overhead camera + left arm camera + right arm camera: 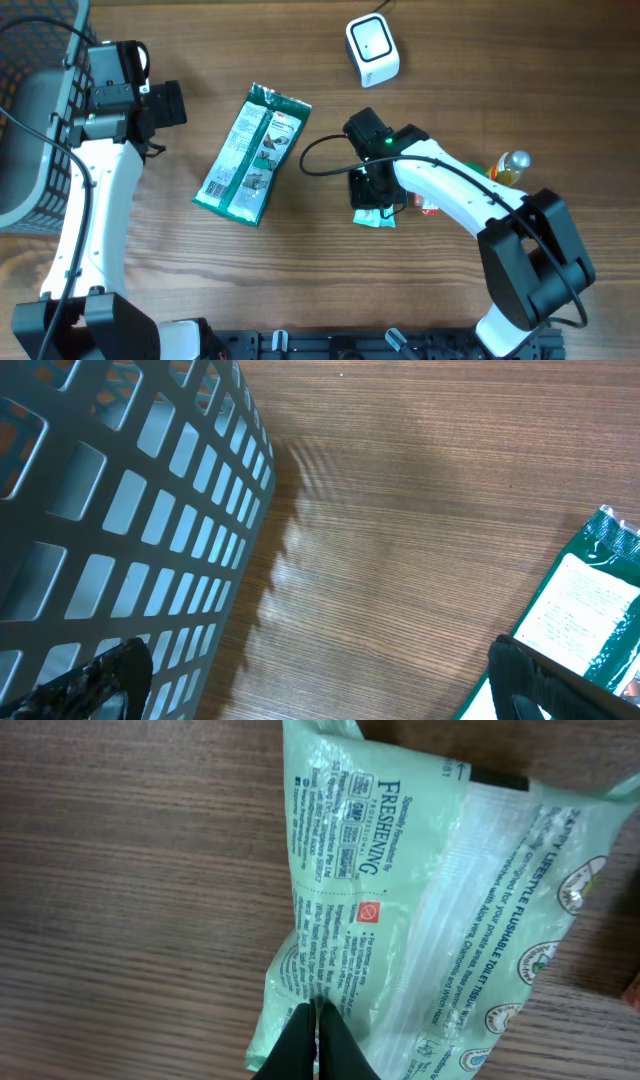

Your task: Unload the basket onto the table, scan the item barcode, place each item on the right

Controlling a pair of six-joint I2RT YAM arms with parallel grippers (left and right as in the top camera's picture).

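A pale green pack of flushable toilet tissue [420,910] fills the right wrist view, printed side up, over the wooden table. My right gripper [317,1025] is shut, pinching a fold of the pack's wrapper near its lower left edge. From overhead only a corner of that pack [376,218] shows under the right gripper [366,192]. No barcode shows on the pack. The white scanner [372,48] stands at the back of the table, well apart from the pack. My left gripper [168,104] hangs open beside the basket with nothing between its fingers [525,678].
A dark green packet [251,155] lies between the two arms, its corner [590,610] also in the left wrist view. A grey mesh basket [30,120] stands at the far left. A small bottle [511,165] and a red item [429,208] lie behind the right arm.
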